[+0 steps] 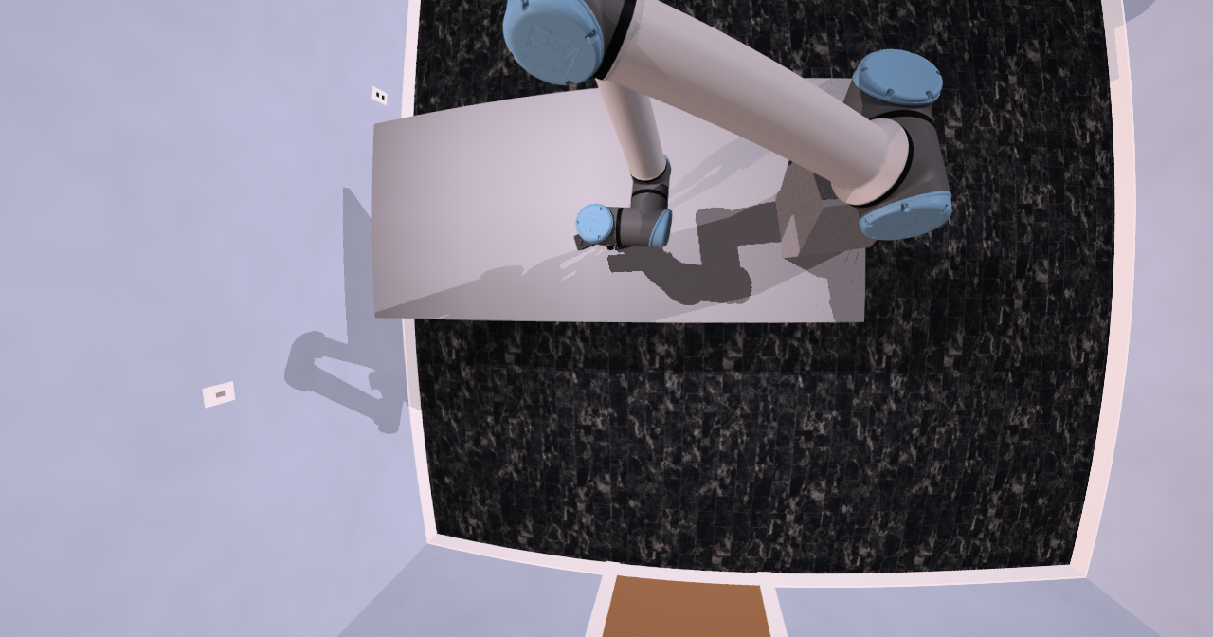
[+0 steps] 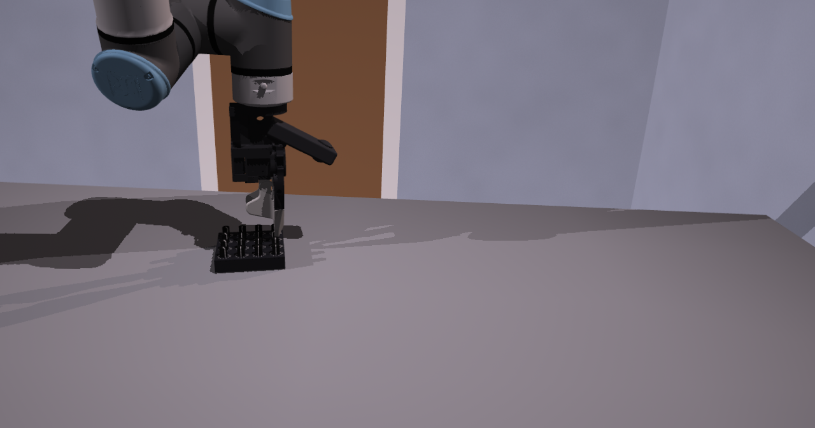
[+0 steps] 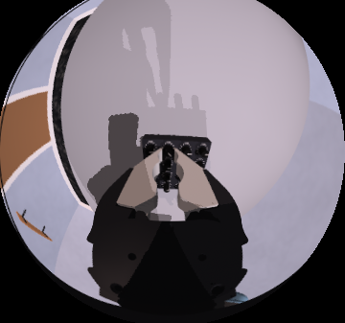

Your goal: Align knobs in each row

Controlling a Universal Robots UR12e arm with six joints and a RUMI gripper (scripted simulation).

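The six-joint arm of pale tubes and grey joints with blue caps (image 1: 746, 99) folds from its shoulder back toward the elbow, then drops through a slim forearm to a wrist set vertically. The black two-jaw gripper (image 2: 276, 225) points straight down, its body hanging directly beneath the silver wrist flange (image 2: 262, 90). Its tapered beige fingers are drawn almost fully together, clamped on a small black knob (image 3: 166, 167) seen between the tips.
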